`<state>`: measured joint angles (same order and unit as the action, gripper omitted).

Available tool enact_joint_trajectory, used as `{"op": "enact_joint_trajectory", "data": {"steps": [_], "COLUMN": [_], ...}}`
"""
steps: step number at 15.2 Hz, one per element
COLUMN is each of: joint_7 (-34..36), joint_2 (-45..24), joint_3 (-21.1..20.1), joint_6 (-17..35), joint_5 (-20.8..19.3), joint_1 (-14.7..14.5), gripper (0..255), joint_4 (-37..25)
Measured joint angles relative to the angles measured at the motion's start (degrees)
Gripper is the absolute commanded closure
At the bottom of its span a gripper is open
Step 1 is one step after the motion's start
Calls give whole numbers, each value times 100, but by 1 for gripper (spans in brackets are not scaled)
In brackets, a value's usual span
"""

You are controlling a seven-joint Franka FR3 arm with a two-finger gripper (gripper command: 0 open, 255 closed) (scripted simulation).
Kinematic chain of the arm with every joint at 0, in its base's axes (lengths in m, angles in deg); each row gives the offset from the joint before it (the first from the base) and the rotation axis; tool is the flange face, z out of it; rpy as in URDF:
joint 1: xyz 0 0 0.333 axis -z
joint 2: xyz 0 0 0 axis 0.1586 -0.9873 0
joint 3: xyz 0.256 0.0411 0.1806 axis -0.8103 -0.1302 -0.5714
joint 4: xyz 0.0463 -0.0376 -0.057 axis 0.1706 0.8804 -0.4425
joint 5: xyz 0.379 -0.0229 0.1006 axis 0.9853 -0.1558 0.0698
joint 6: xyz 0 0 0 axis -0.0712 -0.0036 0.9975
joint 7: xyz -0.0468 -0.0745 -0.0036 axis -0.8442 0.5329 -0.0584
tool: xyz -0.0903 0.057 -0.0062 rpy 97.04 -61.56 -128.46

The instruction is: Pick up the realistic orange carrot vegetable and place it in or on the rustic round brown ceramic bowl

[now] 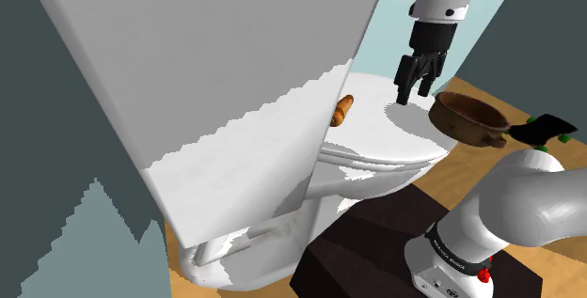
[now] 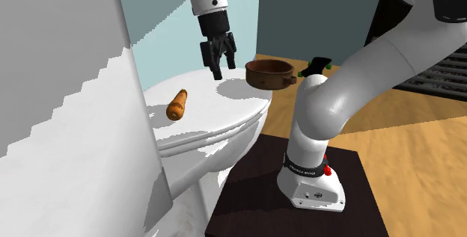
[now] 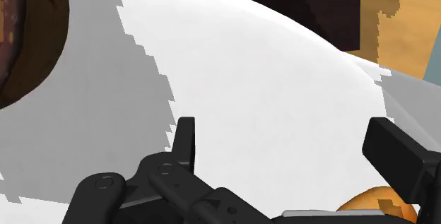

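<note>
The black two-finger gripper hangs spread and empty. The stubby orange carrot lies near it, opposite the round brown bowl, its long axis roughly crosswise to the approach.

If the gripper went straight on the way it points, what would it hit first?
Most likely the gripper meets the bare white toilet lid, between the carrot and the bowl.
</note>
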<state>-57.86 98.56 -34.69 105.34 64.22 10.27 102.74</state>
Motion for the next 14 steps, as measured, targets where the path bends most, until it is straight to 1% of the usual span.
{"op": "enact_joint_trajectory", "data": {"steps": [1, 2, 3, 6, 10, 13, 14], "joint_7": [0, 217, 622, 2127, 4260, 5819, 6073], "joint_2": [0, -4, -21, -200, -527, -938, -965], "joint_3": [0, -89, -247, -769, -1508, -2020, -2098], "joint_6": [0, 83, 239, 795, 1629, 2178, 2308], "joint_5": [0, 80, 217, 613, 962, 1002, 1014], "joint_1": [0, 56, 142, 512, 1093, 1612, 1686], "gripper": [0, 0, 0, 0, 0, 0, 0], "joint_4": [0, 27, 82, 102, 67, -174, -130]}}
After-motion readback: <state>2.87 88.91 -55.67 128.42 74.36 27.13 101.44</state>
